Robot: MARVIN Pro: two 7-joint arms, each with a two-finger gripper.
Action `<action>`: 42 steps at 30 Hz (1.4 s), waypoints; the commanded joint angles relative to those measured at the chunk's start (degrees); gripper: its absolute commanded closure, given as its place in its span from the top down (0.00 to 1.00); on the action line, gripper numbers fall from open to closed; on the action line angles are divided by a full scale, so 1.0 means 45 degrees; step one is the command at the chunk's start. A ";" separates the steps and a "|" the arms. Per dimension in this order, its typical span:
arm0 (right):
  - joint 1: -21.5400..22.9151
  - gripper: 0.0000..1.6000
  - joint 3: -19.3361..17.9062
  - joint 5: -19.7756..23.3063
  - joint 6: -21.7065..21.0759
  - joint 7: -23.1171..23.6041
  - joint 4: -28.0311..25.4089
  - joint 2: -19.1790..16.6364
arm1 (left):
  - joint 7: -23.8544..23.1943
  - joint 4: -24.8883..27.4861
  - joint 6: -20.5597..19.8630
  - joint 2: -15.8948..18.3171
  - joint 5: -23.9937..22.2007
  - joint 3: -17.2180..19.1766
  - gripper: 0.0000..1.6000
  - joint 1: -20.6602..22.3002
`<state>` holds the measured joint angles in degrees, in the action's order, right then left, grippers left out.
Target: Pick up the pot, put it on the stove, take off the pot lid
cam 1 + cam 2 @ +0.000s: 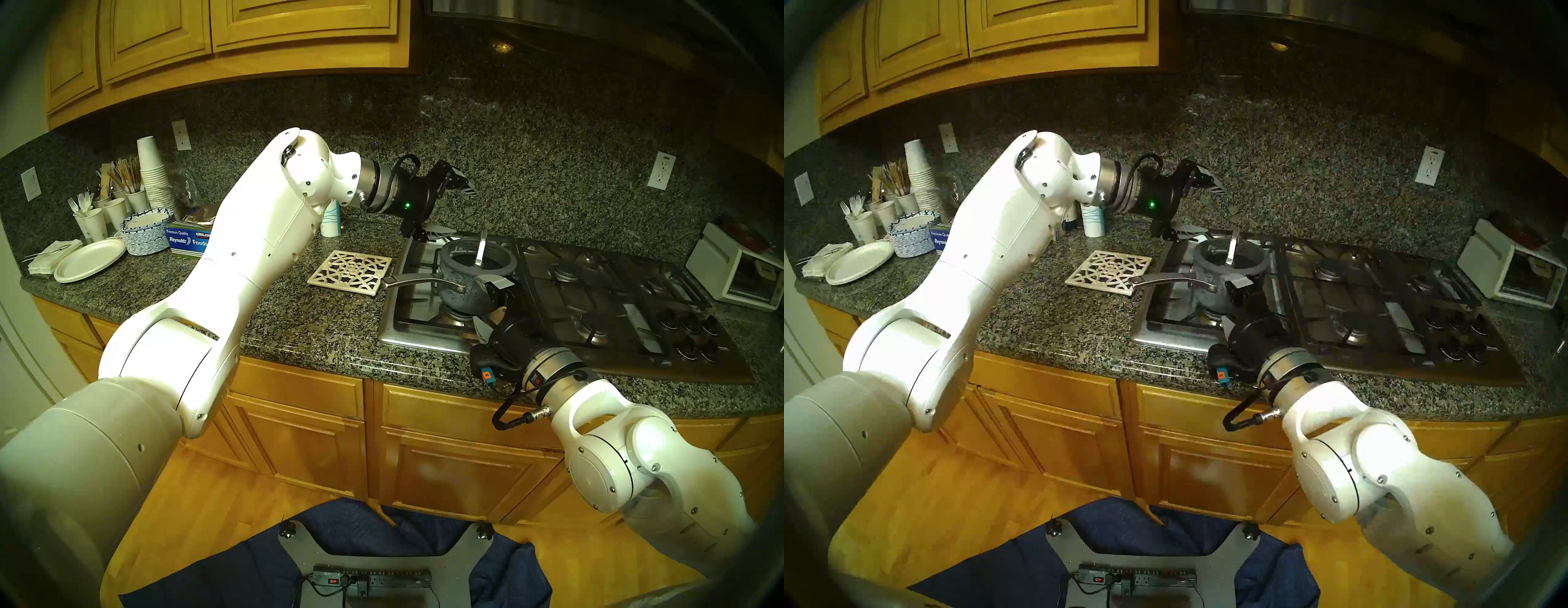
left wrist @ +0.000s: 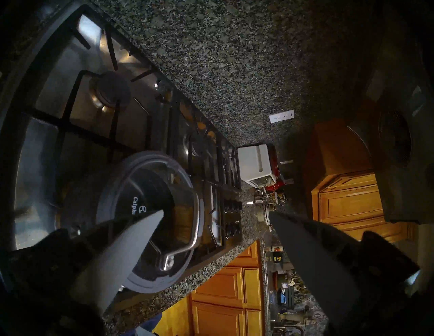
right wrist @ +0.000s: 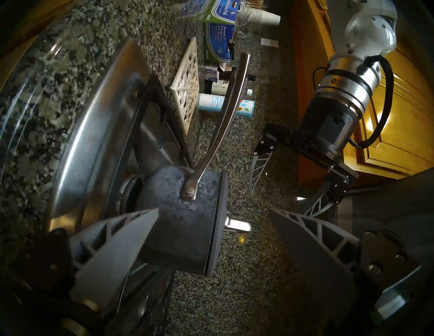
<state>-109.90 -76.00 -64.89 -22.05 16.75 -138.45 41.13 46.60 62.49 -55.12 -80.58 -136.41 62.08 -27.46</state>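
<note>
The pot point(image 1: 460, 284) stands on the front left burner of the stove point(image 1: 602, 293), its long silver handle point(image 1: 413, 281) reaching out to the left over the stove's edge toward the white lattice trivet point(image 1: 350, 271) on the counter point(image 1: 297, 322). The pot lid point(image 1: 477, 257) sits on the pot, its metal loop handle point(image 1: 480, 248) standing upright in the middle. The left hand point(image 1: 449, 208) hangs in the air above and just to the left of the pot, behind the trivet, pointing rightward and slightly down; its two fingers are spread wide with nothing between them, one finger point(image 1: 464, 183) up against the backsplash in the head view and the other low near the stove's back left corner. From the left wrist view the lid point(image 2: 150, 218) lies below that hand point(image 2: 216, 218), with the loop handle point(image 2: 185, 248) nearer the left finger point(image 2: 131, 248) than the right one, not touched by either. The right hand point(image 3: 213, 215) is at the near side of the stove, pointing level at the pot's wall point(image 3: 185, 223); its fingers are released and apart, one finger point(image 3: 112, 255) just beside the pot's lower body and the other clear of the lid's rim point(image 3: 218, 225). Whether that near finger touches the pot cannot be told. A white toaster oven point(image 1: 734, 271) stands on the counter to the right of the stove.
</note>
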 commanded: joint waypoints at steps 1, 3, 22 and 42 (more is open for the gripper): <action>0.0181 1.00 -0.0211 -0.0067 0.0008 -0.0231 -0.0345 0.0002 | -0.0559 -0.0126 0.0026 -0.0448 0.0088 -0.0089 1.00 0.0921; 0.0181 1.00 -0.0210 -0.0067 0.0008 -0.0231 -0.0345 0.0002 | -0.0630 -0.0215 0.0026 -0.0520 0.0131 -0.0143 1.00 0.0971; 0.0178 1.00 -0.0214 -0.0067 0.0009 -0.0235 -0.0345 0.0002 | -0.1436 -0.0634 0.0026 -0.0830 0.0467 -0.0748 1.00 0.1220; 0.0174 1.00 -0.0217 -0.0066 0.0010 -0.0241 -0.0345 0.0001 | -0.2268 -0.0906 0.0026 -0.0975 0.0833 -0.1414 1.00 0.1332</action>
<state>-109.90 -76.00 -64.89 -22.05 16.75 -138.45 41.13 39.02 57.86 -55.12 -84.09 -132.57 55.92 -24.71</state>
